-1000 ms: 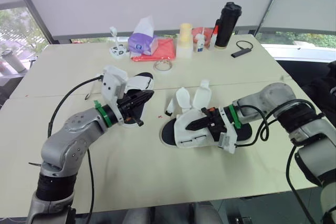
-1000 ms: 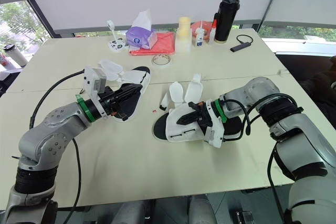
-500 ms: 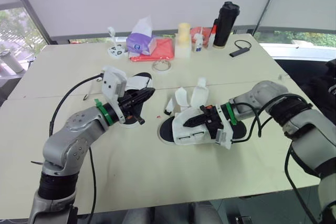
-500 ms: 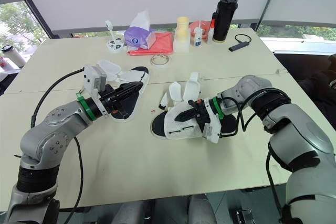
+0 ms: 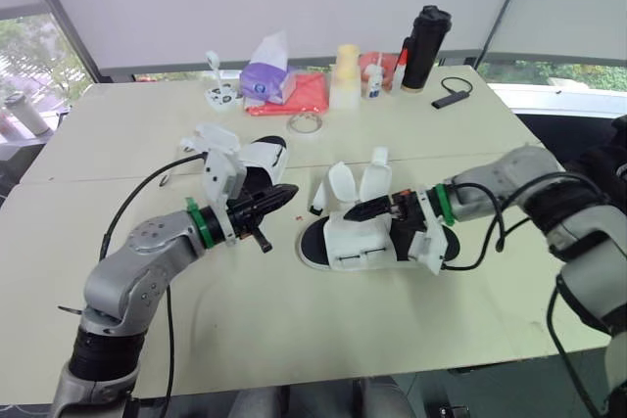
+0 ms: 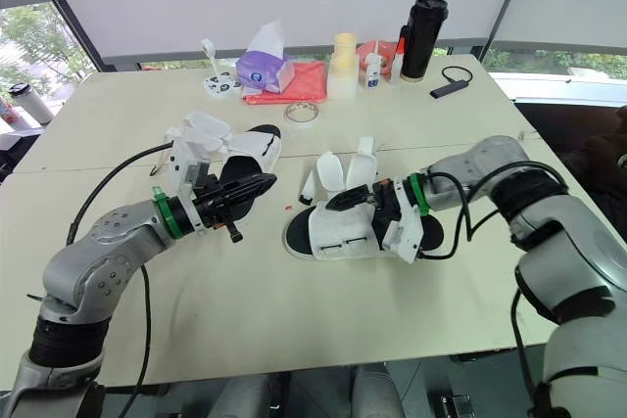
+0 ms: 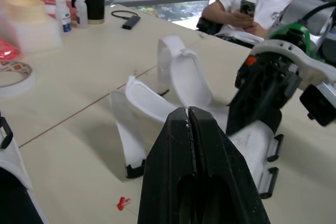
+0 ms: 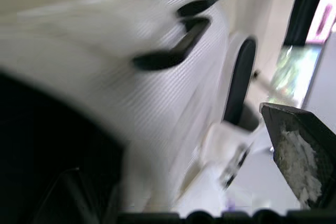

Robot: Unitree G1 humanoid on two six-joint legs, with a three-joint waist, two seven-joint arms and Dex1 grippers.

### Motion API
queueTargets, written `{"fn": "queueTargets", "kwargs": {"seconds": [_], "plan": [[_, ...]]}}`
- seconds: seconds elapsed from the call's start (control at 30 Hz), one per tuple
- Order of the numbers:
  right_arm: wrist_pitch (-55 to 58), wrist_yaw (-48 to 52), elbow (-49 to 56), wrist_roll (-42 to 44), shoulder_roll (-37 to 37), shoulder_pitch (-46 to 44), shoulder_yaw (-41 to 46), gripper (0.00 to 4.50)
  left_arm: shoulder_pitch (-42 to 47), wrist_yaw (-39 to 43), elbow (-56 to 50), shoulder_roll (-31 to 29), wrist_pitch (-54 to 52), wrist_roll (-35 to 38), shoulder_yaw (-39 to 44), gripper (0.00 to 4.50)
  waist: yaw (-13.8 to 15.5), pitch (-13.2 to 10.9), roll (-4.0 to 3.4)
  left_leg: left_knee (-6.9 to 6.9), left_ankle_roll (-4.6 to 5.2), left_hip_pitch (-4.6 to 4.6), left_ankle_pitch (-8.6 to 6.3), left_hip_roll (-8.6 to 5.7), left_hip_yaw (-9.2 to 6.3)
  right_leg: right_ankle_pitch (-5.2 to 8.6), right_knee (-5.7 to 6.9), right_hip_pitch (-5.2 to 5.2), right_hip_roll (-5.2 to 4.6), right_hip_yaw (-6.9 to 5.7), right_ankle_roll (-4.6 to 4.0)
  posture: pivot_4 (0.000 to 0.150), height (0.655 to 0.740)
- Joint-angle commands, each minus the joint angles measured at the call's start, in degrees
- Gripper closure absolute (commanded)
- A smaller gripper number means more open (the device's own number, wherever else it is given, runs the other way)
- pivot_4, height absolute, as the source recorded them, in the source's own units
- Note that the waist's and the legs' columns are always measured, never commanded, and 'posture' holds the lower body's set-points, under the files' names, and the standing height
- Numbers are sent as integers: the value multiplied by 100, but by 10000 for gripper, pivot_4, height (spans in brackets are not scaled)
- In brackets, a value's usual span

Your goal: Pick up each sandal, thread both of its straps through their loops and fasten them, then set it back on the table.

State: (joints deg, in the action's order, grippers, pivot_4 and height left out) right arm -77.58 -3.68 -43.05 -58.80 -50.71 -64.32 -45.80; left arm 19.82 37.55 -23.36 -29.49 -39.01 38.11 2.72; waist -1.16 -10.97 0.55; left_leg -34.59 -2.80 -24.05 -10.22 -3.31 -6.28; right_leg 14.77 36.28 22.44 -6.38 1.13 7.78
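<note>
Presently, right gripper [image 5: 375,209] lies across the near sandal [image 5: 348,242], probably pinning it; the jaws are open. Left gripper [image 5: 292,190], closed and empty, hovers at its 9 o'clock.

The left arm [image 5: 137,263] and right arm [image 5: 502,177] are grey and round, with green wrist rings [image 5: 196,221]. Black cables [image 5: 120,214] loop along them

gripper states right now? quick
Left gripper: closed, holding nothing.
Right gripper: open, with the white sandal upper between its fingers, not clamped.
</note>
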Motion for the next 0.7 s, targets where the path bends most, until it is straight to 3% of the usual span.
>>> {"fn": "queueTargets", "kwargs": {"seconds": [0.03, 0.17, 0.27, 0.5, 0.63, 0.7], "plan": [[234, 1558, 377, 1694, -508, 266, 172, 1065, -53, 447, 44, -209, 280, -112, -75, 45000, -13, 0, 0, 2, 0, 1, 0, 1, 0, 0, 0, 0, 0, 0, 0, 1500, 7400], [2208, 4005, 1957, 5083, -1477, 1303, 266, 1065, -23, 1103, 544, -325, 704, -459, -511, 45000, 5, 0, -1, 21, 2, 16, 0, 5, 5, 1, -5, -6, -4, 3, -1, 1500, 7400], [3884, 5090, 3146, 6615, -1943, 1904, 837, 1065, 64, 1477, 988, -298, 930, -621, -714, 45000, -9, -1, -7, 30, 6, 16, -1, 8, 1, 3, -5, -1, -10, 5, -4, 1500, 7400], [6775, 5758, 4515, 7485, -1964, 2504, 2225, 1065, 284, 2023, 1883, -137, 1516, -1116, -1114, 45000, -7, -1, -11, 34, 8, 17, -4, 13, 3, 8, -6, 8, -11, 11, -10, 1500, 7400], [10577, 5114, 5173, 8916, -1435, 1985, 3016, 1065, 620, 2367, 2858, 174, 2070, -1667, -1587, 45000, 40, -1, -10, 32, 9, -1, -4, 11, 1, 7, -8, 25, -16, 11, -10, 1500, 7400], [11764, 4753, 5165, 9296, -1094, 1690, 3378, 1065, 663, 2430, 3002, 252, 2187, -1758, -1617, 45000, 35, -1, -9, 25, 9, -21, -4, 11, 2, 5, -8, 40, -16, 11, -10, 1500, 7400]]}}
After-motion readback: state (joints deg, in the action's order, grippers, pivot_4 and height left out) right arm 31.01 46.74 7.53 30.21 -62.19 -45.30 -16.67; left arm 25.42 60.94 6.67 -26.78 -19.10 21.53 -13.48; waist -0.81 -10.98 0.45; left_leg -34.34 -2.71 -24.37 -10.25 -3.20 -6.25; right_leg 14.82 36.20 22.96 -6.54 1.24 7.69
